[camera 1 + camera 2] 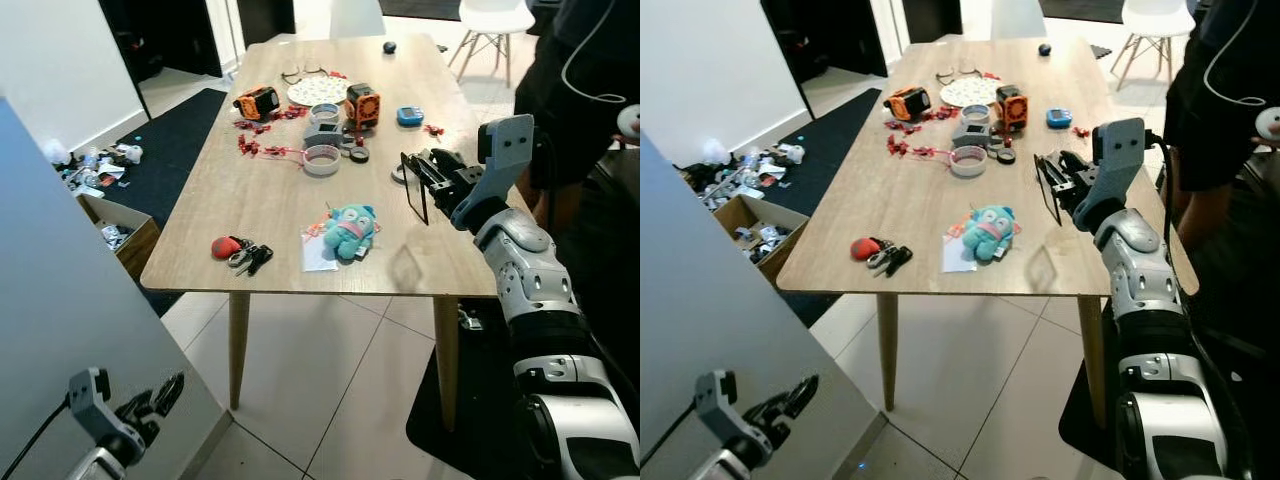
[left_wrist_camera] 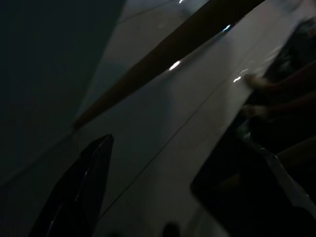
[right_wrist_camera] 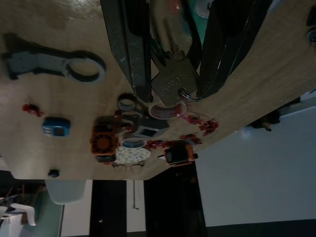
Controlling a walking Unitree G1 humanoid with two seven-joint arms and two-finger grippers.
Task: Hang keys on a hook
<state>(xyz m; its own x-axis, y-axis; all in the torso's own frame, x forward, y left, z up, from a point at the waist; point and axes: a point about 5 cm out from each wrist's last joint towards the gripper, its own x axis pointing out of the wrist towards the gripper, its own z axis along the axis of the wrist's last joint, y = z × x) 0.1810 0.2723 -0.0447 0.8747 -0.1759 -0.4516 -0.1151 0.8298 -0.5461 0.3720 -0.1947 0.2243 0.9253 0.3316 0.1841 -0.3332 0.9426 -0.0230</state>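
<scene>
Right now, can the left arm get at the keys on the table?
Probably not. The left gripper hangs low beside a grey panel, well below the tabletop, while the keys lie up on the table near its front edge.

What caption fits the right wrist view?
Right gripper pinching a silver key between its black fingers above the cluttered wooden table.

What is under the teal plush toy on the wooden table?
The teal plush toy lies on a white paper sheet on the wooden table. The sheet's part beneath the toy is covered.
</scene>
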